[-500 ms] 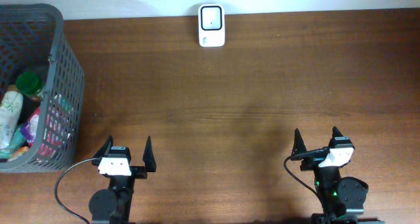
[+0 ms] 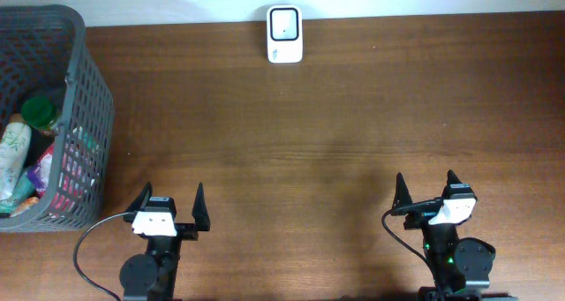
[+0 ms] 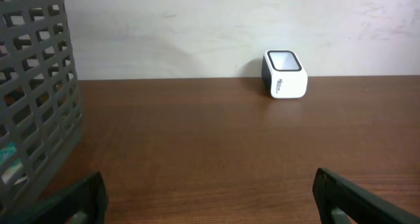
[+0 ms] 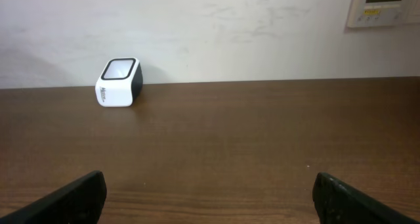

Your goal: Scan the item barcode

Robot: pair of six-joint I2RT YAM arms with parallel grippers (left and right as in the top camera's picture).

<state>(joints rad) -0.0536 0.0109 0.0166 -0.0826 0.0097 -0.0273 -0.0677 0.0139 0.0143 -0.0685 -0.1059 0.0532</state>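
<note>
Status: as we read it, nothing is done yet. No item is out, nothing is in hand, and nothing has been shown to the scanner.

Near side, bottom of the overhead frame: left gripper (image 2: 172, 191) sits at lower left and right gripper (image 2: 425, 179) at lower right. Both are parked above the near table edge with their fingers pointing toward the far wall. Both are released, jaws spread wide, with nothing between them. Both wrist views confirm it: the finger tips sit at the bottom corners with bare table (image 2: 309, 133) between.

Mid, left edge of the overhead frame: the grey basket (image 2: 97, 98) holds the items (image 2: 26, 155), a green-capped bottle (image 2: 39, 111) among them. The rest are a pale bottle and packets, and we can't read any labels or barcodes. The basket stands up and left of the left gripper, apart from it.

Far, top centre: the white scanner (image 2: 284, 33) is against the back wall, window up, well apart from both arms.

What's left, in our judgement, is the whole job: reach into the basket, grasp one item, carry it to the scanner, and present the barcode. The left arm looks like the natural pick since it's nearer the basket.
</note>
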